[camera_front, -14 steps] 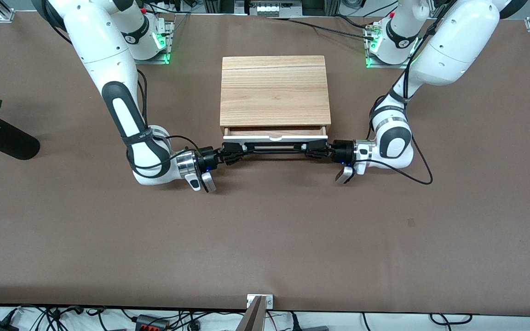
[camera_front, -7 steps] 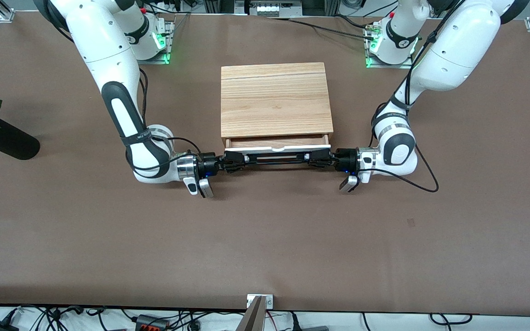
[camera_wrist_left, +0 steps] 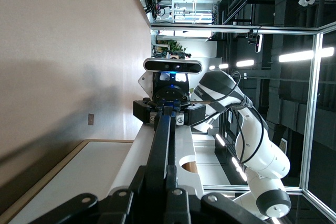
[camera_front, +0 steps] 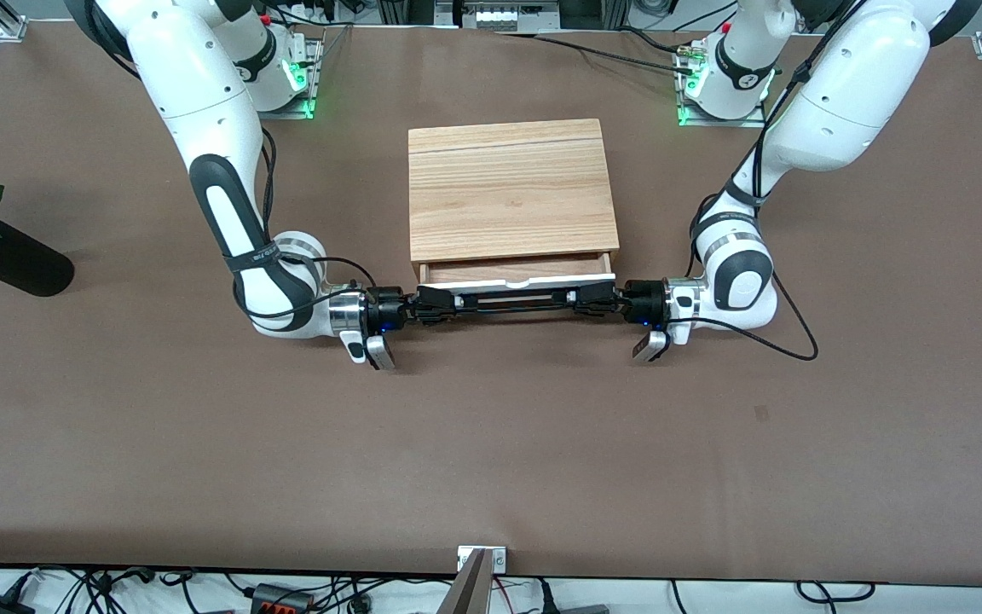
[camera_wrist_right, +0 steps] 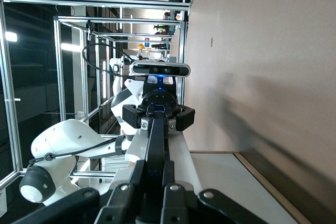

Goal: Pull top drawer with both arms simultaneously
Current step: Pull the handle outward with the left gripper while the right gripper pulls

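Note:
The top drawer (camera_front: 516,280) of the wood-topped cabinet (camera_front: 510,188) stands partly pulled out, with a strip of light wood inside showing. Its white front carries a long black bar handle (camera_front: 512,298). My right gripper (camera_front: 440,304) is shut on the handle's end toward the right arm. My left gripper (camera_front: 589,300) is shut on the end toward the left arm. In the left wrist view my left gripper (camera_wrist_left: 160,174) clamps the bar (camera_wrist_left: 160,140) beside the white front (camera_wrist_left: 185,150) and its notch. In the right wrist view my right gripper (camera_wrist_right: 155,174) clamps the bar (camera_wrist_right: 156,140).
A black vase (camera_front: 9,260) with a red flower lies at the right arm's end of the table. The brown table (camera_front: 491,443) stretches wide on the camera side of the drawer. Each wrist view shows the other arm's gripper at the bar's other end.
Both grippers have moved toward the front camera with the handle in them. The drawer has slid farther out, and the cabinet has shifted a little the same way.

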`<state>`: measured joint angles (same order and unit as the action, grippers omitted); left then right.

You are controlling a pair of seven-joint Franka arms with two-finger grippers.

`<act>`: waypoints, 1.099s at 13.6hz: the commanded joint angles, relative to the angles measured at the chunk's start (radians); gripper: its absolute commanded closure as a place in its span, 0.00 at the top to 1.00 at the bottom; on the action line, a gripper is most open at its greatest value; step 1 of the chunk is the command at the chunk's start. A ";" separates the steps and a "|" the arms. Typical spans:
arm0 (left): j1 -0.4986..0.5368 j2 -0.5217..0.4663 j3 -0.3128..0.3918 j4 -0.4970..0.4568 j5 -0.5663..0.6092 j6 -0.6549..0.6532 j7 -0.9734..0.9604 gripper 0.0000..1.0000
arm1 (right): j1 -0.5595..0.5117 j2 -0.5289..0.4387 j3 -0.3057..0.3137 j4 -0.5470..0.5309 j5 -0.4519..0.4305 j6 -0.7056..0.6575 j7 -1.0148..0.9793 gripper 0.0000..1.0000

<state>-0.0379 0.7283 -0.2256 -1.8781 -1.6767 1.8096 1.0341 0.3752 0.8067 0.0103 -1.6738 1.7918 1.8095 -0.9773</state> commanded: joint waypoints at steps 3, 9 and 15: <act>0.004 0.002 0.005 0.013 -0.006 0.011 -0.019 0.07 | -0.032 -0.032 0.008 0.037 0.078 -0.029 0.022 0.00; 0.006 0.003 0.005 0.011 -0.008 0.013 -0.019 1.00 | -0.035 -0.031 0.008 0.054 0.121 -0.021 0.020 0.00; 0.007 0.002 0.008 0.011 -0.001 0.013 -0.020 1.00 | -0.036 -0.032 0.005 0.062 0.116 -0.010 0.032 0.94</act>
<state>-0.0287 0.7296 -0.2196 -1.8707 -1.6769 1.8210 1.0250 0.3714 0.8068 0.0020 -1.6662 1.8287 1.8258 -0.9773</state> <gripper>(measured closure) 0.000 0.758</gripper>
